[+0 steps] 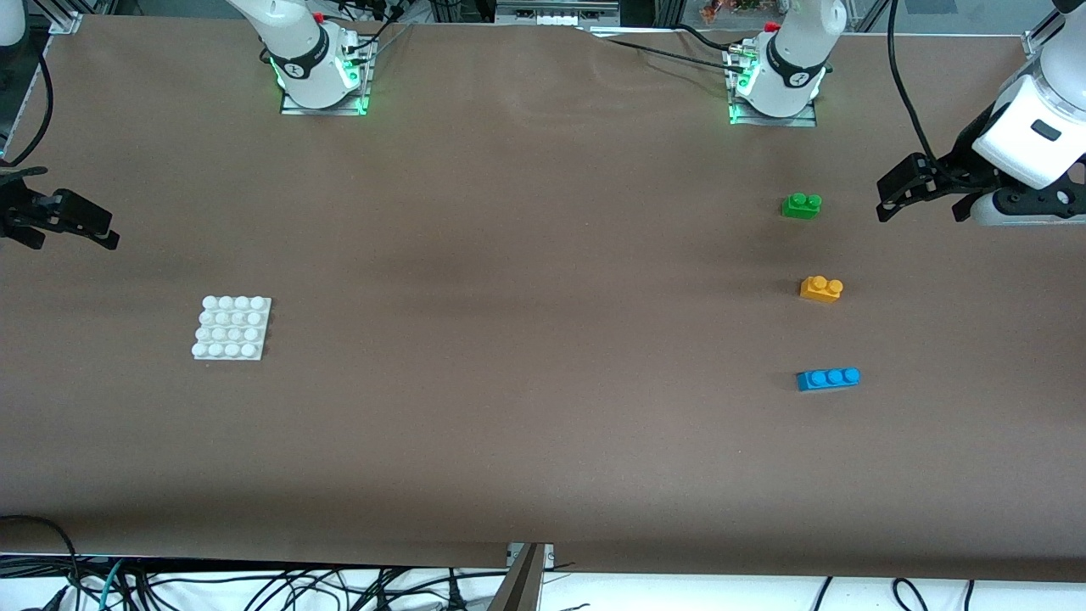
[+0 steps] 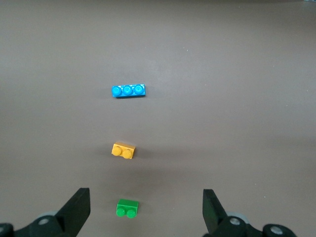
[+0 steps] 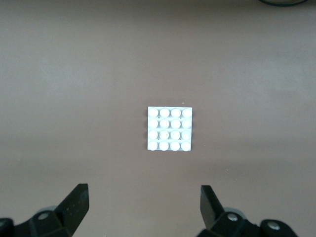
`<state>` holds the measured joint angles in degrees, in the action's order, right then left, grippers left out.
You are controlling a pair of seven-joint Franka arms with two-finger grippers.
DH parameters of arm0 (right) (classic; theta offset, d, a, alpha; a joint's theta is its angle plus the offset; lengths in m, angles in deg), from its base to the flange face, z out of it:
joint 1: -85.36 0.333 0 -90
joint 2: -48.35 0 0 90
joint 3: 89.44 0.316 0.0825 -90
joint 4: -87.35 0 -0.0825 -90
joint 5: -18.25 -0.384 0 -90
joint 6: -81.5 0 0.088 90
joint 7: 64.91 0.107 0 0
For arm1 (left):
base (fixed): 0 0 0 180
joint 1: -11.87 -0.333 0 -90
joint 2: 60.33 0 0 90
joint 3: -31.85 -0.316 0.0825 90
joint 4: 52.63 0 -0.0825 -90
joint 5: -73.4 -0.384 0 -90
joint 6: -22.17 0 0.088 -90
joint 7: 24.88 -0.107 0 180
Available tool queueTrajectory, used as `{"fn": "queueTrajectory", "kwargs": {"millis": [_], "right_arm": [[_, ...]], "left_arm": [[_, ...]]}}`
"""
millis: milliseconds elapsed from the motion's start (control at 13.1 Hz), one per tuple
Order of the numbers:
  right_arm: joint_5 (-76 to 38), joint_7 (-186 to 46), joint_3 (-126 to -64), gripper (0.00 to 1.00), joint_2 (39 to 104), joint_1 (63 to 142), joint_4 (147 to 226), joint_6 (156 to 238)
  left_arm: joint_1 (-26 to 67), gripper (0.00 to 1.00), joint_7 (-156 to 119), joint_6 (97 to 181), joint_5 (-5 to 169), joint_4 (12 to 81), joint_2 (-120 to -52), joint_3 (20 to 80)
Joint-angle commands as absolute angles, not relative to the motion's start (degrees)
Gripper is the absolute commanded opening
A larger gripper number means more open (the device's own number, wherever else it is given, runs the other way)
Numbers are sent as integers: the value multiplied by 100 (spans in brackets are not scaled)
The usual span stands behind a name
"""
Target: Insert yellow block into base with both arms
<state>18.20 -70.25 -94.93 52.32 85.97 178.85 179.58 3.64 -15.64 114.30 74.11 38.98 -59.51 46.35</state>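
A: So where's the yellow block?
B: On the table toward the left arm's end, between the green brick and the blue brick, apart from both. Base sits flat toward the right arm's end, well apart.
A: Grippers?
B: Left gripper hangs over the table near the green brick, jaws wide, empty. Right gripper hangs near the base, jaws spread, empty.
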Motion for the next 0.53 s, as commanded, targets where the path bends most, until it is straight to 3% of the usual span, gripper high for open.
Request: {"fn": "queueTrajectory", "kwargs": {"millis": [0, 458], "right_arm": [[1834, -7036, -9409, 100, 5187, 8501, 17902, 17906], [1834, -7045, -9409, 100, 5187, 8510, 17893, 17915]], "left_arm": [[318, 100, -1478, 11296, 7322, 3991, -5787, 4626], [317, 100, -1477, 11296, 7332, 3931, -5822, 4635]]}}
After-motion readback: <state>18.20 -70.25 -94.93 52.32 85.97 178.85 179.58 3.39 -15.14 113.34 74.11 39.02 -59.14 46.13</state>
